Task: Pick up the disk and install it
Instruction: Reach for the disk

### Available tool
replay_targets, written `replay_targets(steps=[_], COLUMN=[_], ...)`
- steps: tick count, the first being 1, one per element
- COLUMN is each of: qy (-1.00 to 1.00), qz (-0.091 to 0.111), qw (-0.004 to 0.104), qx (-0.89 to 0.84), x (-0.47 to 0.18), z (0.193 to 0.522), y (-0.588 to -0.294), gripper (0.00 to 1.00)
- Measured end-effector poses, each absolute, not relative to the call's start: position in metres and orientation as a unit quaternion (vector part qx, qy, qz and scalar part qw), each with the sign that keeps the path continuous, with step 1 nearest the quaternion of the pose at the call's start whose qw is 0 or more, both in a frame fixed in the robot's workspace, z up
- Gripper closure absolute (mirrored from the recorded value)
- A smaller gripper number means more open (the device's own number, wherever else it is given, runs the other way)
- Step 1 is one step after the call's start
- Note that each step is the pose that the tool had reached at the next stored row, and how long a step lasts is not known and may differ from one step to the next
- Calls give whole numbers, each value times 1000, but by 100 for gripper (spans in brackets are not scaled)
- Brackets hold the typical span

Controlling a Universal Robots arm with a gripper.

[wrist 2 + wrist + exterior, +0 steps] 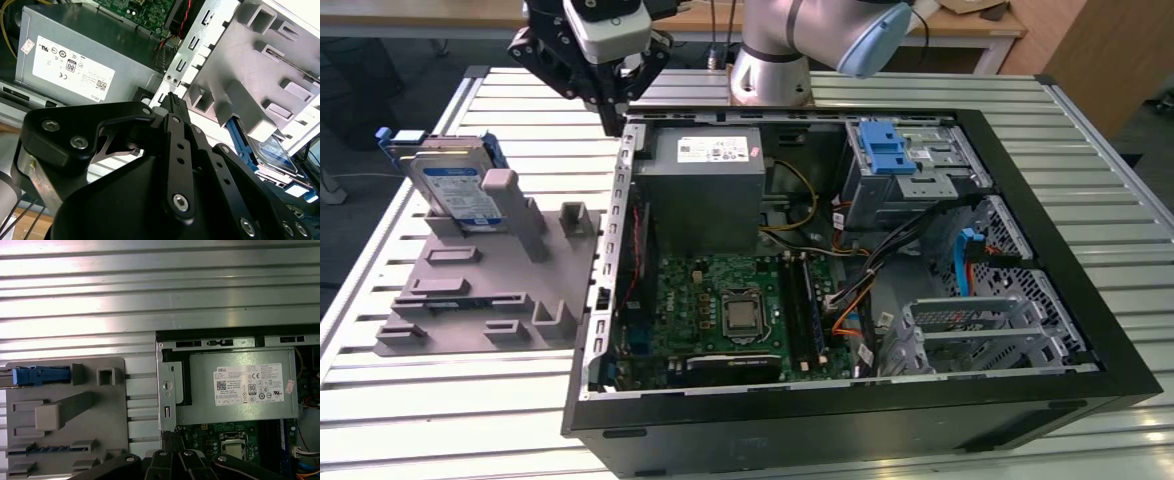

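Disk (pixel 451 188) is seen standing on edge in a grey holder (pixel 467 290) at the exterior view's left, outside the computer, label facing out, blue rails along its edges; nothing grips it. A slatted metal table (pixel 907 92) is laid under everything. An open black computer case (pixel 854 430) is set on it, just beside the holder, toward the exterior view's right. Inside the case, a grey power-supply box (pixel 707 190) with a white sticker is mounted at the far end, a green motherboard (pixel 720 310) below it, and a silver bay with a blue latch (pixel 905 160) toward the exterior view's right. The arm (pixel 781 50) is based behind the case. The gripper (pixel 611 122) is held over the case's edge wall beside the power-supply box, apart from the disk; its fingertips are pressed together with nothing between them. In the second wrist view the gripper (pixel 170 100) points at that wall, with the holder (pixel 260 65) and disk (pixel 272 150) beyond. In the first wrist view the disk's (pixel 40 375) blue rail is seen in the holder (pixel 65 415).
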State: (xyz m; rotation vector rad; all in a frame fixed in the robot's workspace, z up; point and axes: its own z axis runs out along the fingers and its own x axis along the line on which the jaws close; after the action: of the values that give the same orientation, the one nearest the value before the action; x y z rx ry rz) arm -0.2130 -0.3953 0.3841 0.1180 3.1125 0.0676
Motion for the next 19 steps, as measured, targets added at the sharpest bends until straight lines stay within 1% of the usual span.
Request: replay_targets(steps=[19], qy=[999], qz=[22], qw=[13], qx=[38], x=[-217], z=[382], y=[-395], gripper=[89])
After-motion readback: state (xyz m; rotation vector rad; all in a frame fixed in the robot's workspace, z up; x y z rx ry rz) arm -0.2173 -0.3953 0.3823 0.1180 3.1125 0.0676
